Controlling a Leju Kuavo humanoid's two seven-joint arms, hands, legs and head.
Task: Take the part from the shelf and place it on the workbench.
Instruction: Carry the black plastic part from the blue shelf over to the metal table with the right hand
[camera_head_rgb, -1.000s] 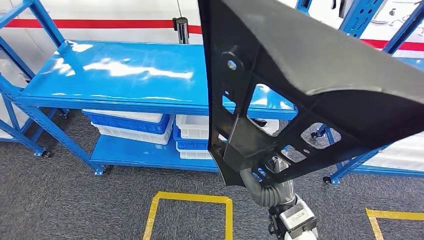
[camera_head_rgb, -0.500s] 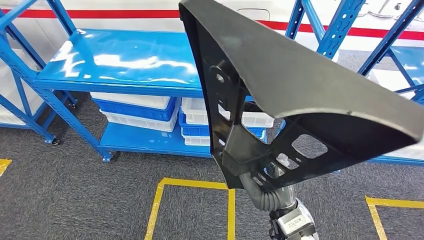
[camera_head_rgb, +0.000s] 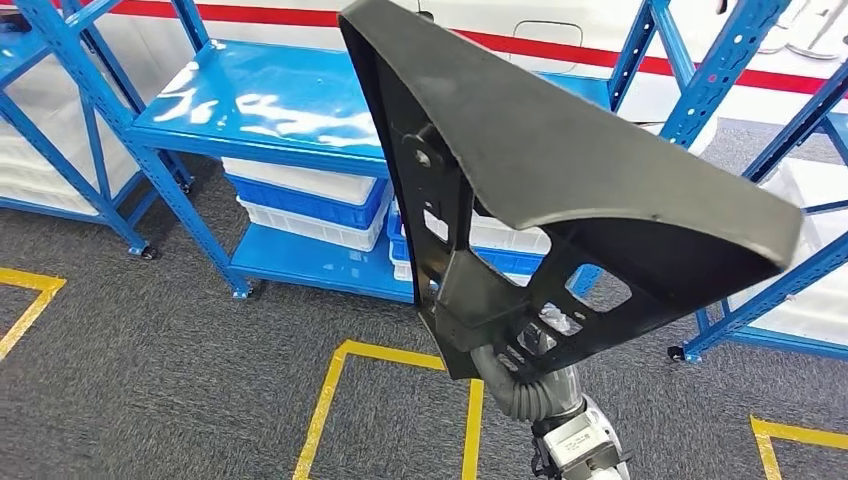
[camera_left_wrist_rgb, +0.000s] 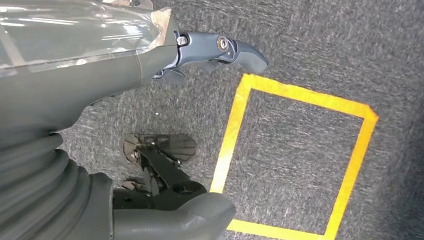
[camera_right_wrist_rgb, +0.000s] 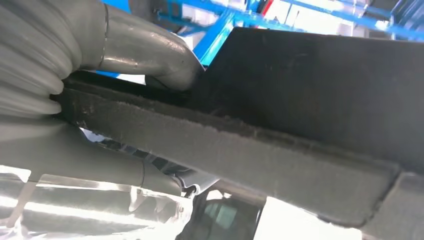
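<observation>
A large black moulded part with cut-outs stands upright close in front of me and hides much of the head view. My right hand grips its lower edge from below and shows partly through the cut-outs. In the right wrist view the thumb presses on the part's rough edge. A blue-topped bench with a bare top stands behind the part, to the left. My left hand hangs over the carpet, fingers apart, holding nothing.
White and blue bins sit under the bench top. Blue rack uprights stand at the left and right. Yellow tape squares mark the grey carpet, one below my left hand.
The whole picture has shifted, so the camera has moved: the bench now lies further right and higher in view. The part stays in my right hand, held the same way.
</observation>
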